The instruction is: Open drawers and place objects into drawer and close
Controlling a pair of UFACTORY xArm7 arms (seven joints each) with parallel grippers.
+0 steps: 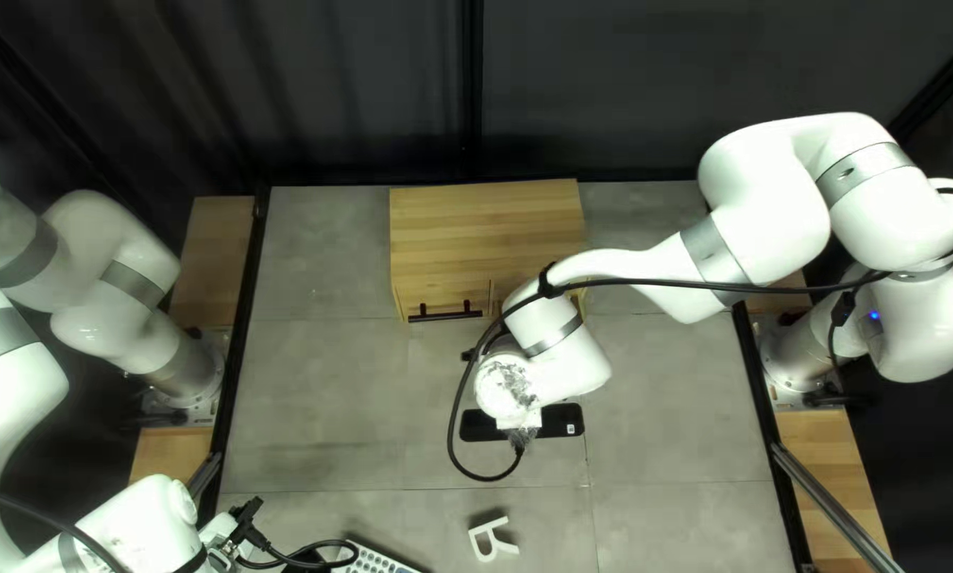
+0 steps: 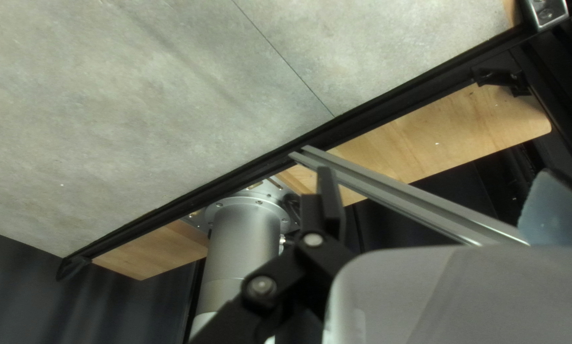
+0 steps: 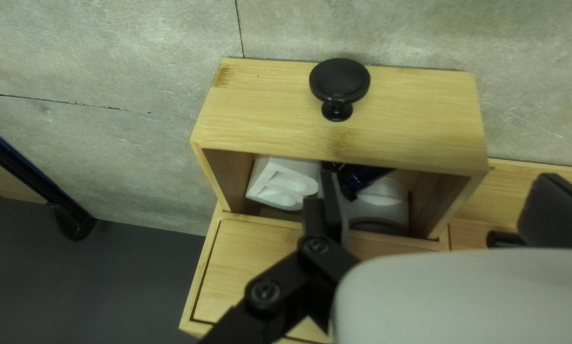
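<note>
Holding white pieces (image 3: pixel 282 185) and a dark-blue item (image 3: pixel 364 179): open drawer (image 3: pixel 267 118); left fingers (image 2: pixel 327 200), right fingers (image 3: pixel 329 204) spread

The wooden cabinet (image 1: pixel 487 218) stands upright toward the table's far edge; its drawer with a bar handle (image 1: pixel 447 312) is shut. A pale wooden drawer (image 3: pixel 260 114) is pulled out, level, its plain front bearing a round black knob (image 3: pixel 339 81); inside, a white block (image 3: pixel 273 181) with rounded shapes in its face lies near one side wall, and a shiny dark blue object (image 3: pixel 365 178) lies beside a white rounded object (image 3: pixel 384 200), both partly hidden. A white letter (image 1: pixel 488 524) lies flat toward the table's near edge; a long black object (image 1: pixel 559 421) lies between it and the cabinet.
</note>
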